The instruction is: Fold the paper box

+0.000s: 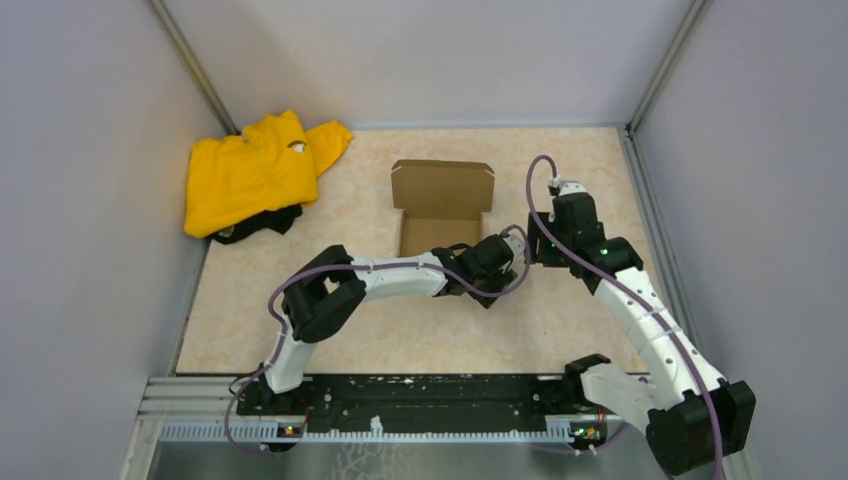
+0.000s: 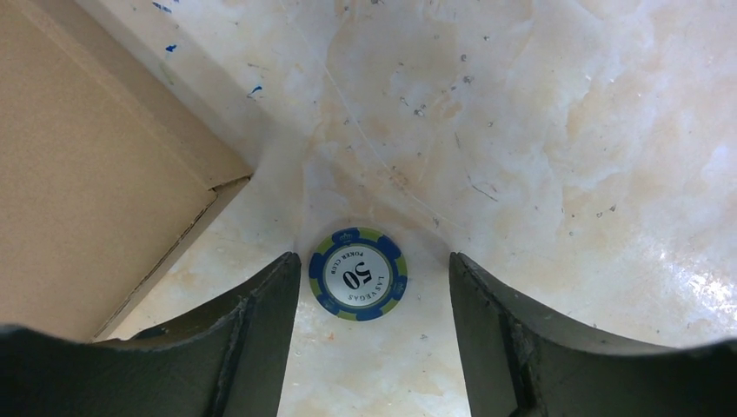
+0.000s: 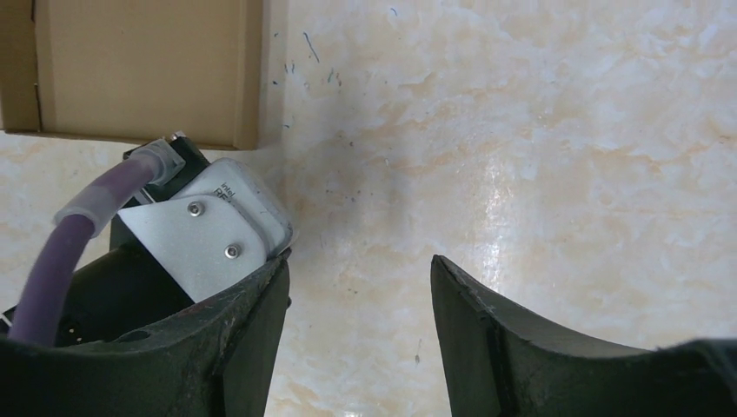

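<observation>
The paper box [image 1: 441, 204] is plain brown cardboard and stands at mid-table with its walls raised and its lid flap open toward the back. In the left wrist view its side [image 2: 87, 174] fills the left, and in the right wrist view its corner [image 3: 139, 69] sits at the top left. My left gripper [image 1: 497, 268] hangs by the box's near right corner. It [image 2: 374, 261] is open, straddling a blue and green poker chip [image 2: 357, 274] on the table without touching it. My right gripper [image 1: 545, 242] is right beside it, open [image 3: 360, 261] over bare table.
A crumpled yellow garment [image 1: 255, 170] lies in the far left corner over something dark. The left arm's wrist camera [image 3: 204, 234] and its purple cable [image 3: 61, 252] sit close against my right gripper's left finger. Grey walls enclose the table on three sides.
</observation>
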`<action>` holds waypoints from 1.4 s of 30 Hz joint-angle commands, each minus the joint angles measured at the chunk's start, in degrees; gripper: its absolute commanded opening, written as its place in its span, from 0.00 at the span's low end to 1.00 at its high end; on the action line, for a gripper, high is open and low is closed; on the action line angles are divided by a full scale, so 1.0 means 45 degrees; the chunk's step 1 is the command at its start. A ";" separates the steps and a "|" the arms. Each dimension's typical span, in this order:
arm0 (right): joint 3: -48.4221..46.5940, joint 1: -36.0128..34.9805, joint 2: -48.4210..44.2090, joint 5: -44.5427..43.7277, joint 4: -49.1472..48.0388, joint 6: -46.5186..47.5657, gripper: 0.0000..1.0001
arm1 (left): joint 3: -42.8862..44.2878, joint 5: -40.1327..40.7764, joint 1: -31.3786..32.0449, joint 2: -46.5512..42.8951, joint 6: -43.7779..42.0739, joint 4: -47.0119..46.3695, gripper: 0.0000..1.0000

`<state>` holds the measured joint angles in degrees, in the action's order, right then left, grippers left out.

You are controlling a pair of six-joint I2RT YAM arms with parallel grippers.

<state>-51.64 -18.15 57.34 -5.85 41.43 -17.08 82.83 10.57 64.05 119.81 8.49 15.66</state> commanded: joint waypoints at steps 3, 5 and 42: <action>-0.1268 0.0070 -0.0605 0.0500 -0.0615 0.0137 0.61 | -0.0413 -0.0149 0.0395 0.0910 -0.0305 0.1487 0.65; -0.1415 0.0144 -0.0668 0.0415 -0.0515 0.0162 0.61 | -0.0510 -0.0074 0.0395 0.0882 -0.0255 0.1518 0.64; -0.1827 0.0303 -0.0560 0.0655 -0.0484 0.0222 0.60 | -0.1196 0.0638 0.0241 0.0521 -0.0380 0.1517 0.59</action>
<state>-56.82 -17.06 55.81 -4.19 42.46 -16.05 79.05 12.82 64.90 117.95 9.17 12.78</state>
